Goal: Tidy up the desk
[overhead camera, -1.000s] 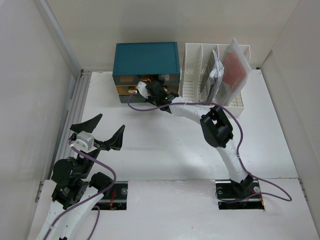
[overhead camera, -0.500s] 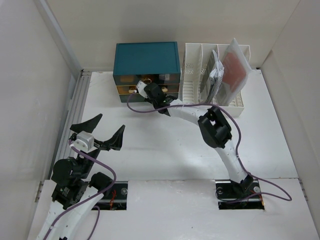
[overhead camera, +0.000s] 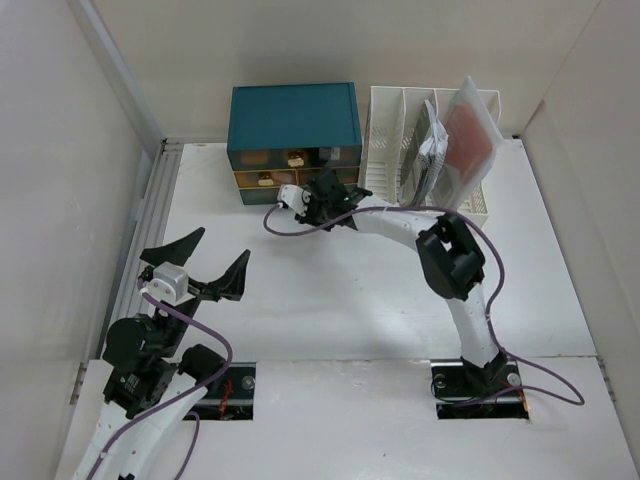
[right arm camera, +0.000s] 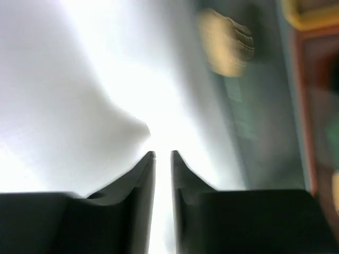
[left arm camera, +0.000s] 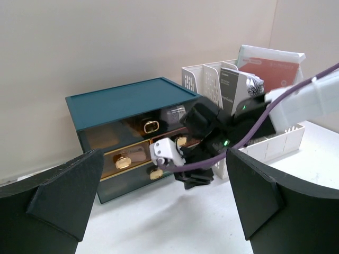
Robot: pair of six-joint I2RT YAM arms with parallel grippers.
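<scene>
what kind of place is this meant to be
Probably a lab mock-up of an office workspace: a white desk, a teal drawer cabinet and a file rack holding papers, boxed in by plain panels.

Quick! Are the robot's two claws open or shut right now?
Left gripper: open wide, holding nothing.
Right gripper: shut to a thin slit, holding nothing.

The right arm (overhead camera: 455,265) stretches far forward, elbow raised; the right end effector (right arm camera: 162,156) sits just before the teal cabinet (overhead camera: 293,118), fingers nearly pressed together, gripping nothing. The left end effector (overhead camera: 214,252) hovers well short of the cabinet, fingers spread wide.
</scene>
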